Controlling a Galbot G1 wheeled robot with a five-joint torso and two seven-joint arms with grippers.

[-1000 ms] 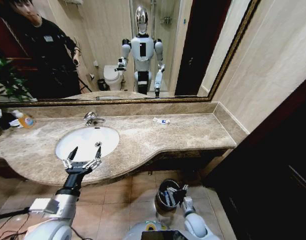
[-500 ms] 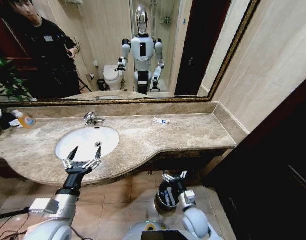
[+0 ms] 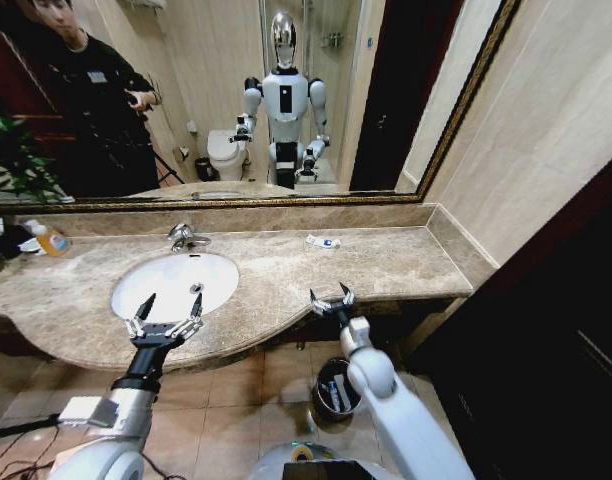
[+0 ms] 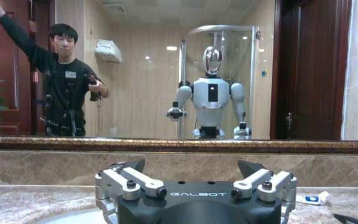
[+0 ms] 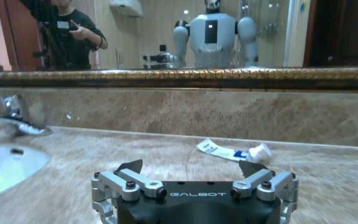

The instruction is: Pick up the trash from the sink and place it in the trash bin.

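right gripper [image 3: 331, 298]: spread, empty, at counter edge
tube [image 5: 234, 152]: white with blue marks, lying flat just ahead of it; likely light, soft, slippery; pinch mid-body
left gripper [image 3: 166, 312]: spread above sink [image 3: 222, 292] rim
trash bin [image 3: 320, 392]: below right arm

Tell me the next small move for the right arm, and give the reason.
Probably reach the right gripper forward over the counter toward the white tube lying near the back wall. The gripper is open, holds nothing and hangs at the counter's front edge, facing the tube, which shows straight ahead in the right wrist view. The trash bin stands on the floor below. The left gripper hovers open at the sink's front.
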